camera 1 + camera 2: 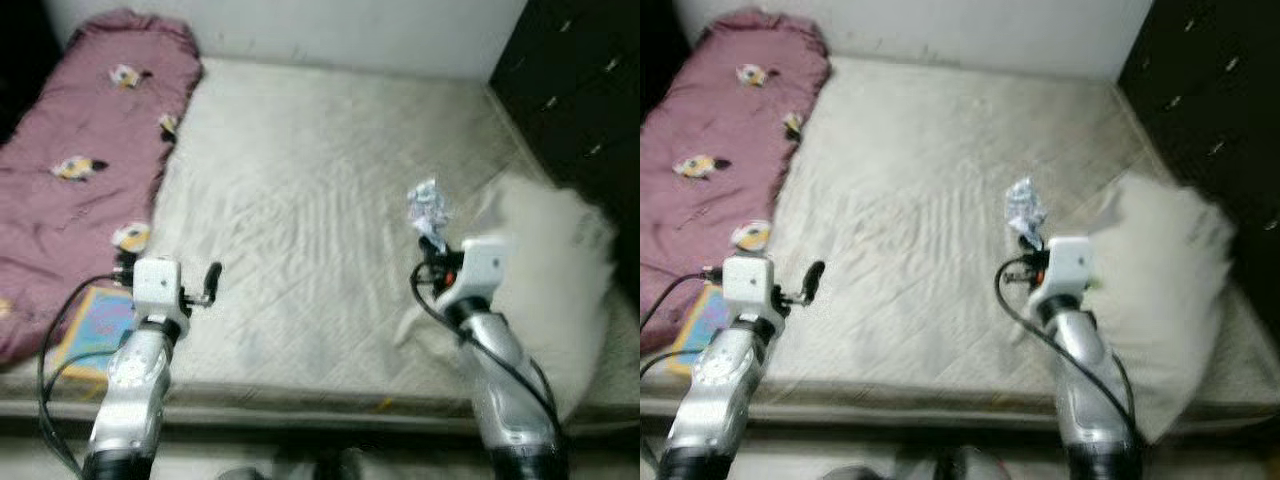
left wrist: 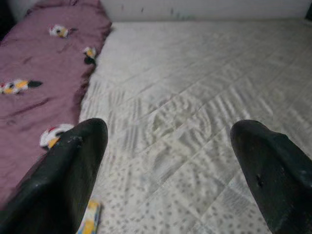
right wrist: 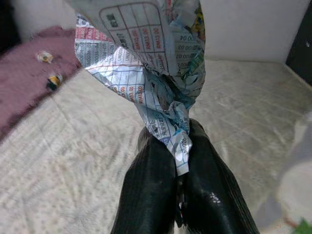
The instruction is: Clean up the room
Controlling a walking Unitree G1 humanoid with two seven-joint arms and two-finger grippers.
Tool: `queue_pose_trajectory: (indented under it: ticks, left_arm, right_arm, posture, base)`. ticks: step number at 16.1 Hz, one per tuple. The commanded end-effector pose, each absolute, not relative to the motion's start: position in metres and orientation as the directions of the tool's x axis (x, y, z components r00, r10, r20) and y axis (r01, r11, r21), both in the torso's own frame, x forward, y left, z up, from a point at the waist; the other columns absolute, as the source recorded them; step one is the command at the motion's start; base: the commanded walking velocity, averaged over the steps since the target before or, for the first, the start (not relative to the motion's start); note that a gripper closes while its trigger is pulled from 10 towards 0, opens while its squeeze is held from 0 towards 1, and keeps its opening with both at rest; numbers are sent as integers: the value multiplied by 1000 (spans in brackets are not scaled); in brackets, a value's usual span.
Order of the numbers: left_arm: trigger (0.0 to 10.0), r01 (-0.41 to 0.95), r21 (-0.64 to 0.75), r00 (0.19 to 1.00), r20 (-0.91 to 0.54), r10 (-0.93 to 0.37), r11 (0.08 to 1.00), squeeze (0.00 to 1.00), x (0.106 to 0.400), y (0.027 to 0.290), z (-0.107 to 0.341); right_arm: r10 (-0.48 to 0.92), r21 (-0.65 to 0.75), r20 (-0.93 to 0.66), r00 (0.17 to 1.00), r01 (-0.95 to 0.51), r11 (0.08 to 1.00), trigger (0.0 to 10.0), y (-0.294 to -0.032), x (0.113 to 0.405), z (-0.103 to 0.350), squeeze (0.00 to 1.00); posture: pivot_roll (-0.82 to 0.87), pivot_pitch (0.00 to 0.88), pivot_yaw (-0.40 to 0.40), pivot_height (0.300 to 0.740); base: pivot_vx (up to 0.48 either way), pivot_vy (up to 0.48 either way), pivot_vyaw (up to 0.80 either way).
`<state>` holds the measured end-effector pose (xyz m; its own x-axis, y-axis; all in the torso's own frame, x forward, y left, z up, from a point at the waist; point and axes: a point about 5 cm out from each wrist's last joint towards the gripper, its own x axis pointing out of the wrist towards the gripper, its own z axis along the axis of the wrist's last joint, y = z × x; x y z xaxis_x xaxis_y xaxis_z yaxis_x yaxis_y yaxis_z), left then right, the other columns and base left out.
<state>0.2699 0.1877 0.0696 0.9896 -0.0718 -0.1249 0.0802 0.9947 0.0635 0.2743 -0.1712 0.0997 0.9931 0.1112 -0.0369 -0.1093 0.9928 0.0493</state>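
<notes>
The right gripper (image 3: 178,161) has its two black fingers (image 3: 151,195) pressed together on a crumpled paper (image 1: 427,207). The paper is white with little printed squares, red numbers and some bright colours. Its twisted bottom end is pinched between the fingertips, and the rest puffs out above them. The gripper holds it up in the air over the mattress (image 1: 320,200), toward the right side of the bed.

Just to the right of that arm lies a big white fluffy pillow (image 1: 560,270). It sits at the right edge of the mattress and touches it. Past the pillow stands a dark headboard (image 1: 580,90).

The left gripper (image 2: 165,161) hangs well above the front left part of the mattress. Its fingers (image 2: 68,180) are spread wide apart with nothing between them. Only the pale quilted mattress shows in the gap.

A purple blanket (image 1: 90,170) with small yellow and white pictures on it lies along the left side of the bed. A colourful book (image 1: 95,330) lies flat near the left arm, at the front corner, beside the blanket's edge. A white wall (image 1: 300,25) runs along the back of the bed.
</notes>
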Motion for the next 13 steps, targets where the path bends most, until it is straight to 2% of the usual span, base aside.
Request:
queue_pose_trajectory:
  ticks: [1, 3, 8, 10, 11, 13]
  left_arm:
    - [10000, 74, 69, 989, -136, -64, 995, 0, 268, 191, 68]
    - [10000, 73, 67, 989, -133, -63, 995, 0, 268, 191, 68]
    - [10000, 8, 70, 995, -102, -1, 998, 0, 265, 198, 69]
    - [10000, -26, 28, 994, -105, 29, 999, 0, 260, 204, 66]
    - [10000, -27, 34, 994, -105, 31, 999, 0, 259, 204, 66]
    - [10000, 18, 44, 994, -112, -13, 999, 0, 264, 199, 65]
  right_arm:
    - [110, 48, -22, 994, -109, 993, 10000, -171, 275, 103, 0]
    - [117, 50, -23, 993, -116, 992, 10000, -171, 276, 103, 0]
    - [185, 47, -53, 981, -183, 982, 10000, -166, 277, 97, 0]
    - [242, 38, -54, 969, -241, 970, 10000, -158, 283, 99, 0]
    - [253, 32, -48, 966, -251, 967, 10000, -156, 286, 100, 0]
    - [214, 21, -24, 977, -213, 977, 10000, -162, 286, 104, 0]
  posture:
    - [-33, 30, -41, 740]
    - [-32, 25, -44, 740]
    - [6, 0, -106, 740]
    - [26, 0, -135, 740]
    - [28, 0, -139, 740]
    - [-14, 0, -96, 740]
  base:
    - [0, 480, 0]
    - [0, 382, 0]
    - [0, 0, 0]
    - [0, 0, 0]
    - [0, 0, 0]
    - [0, 0, 0]
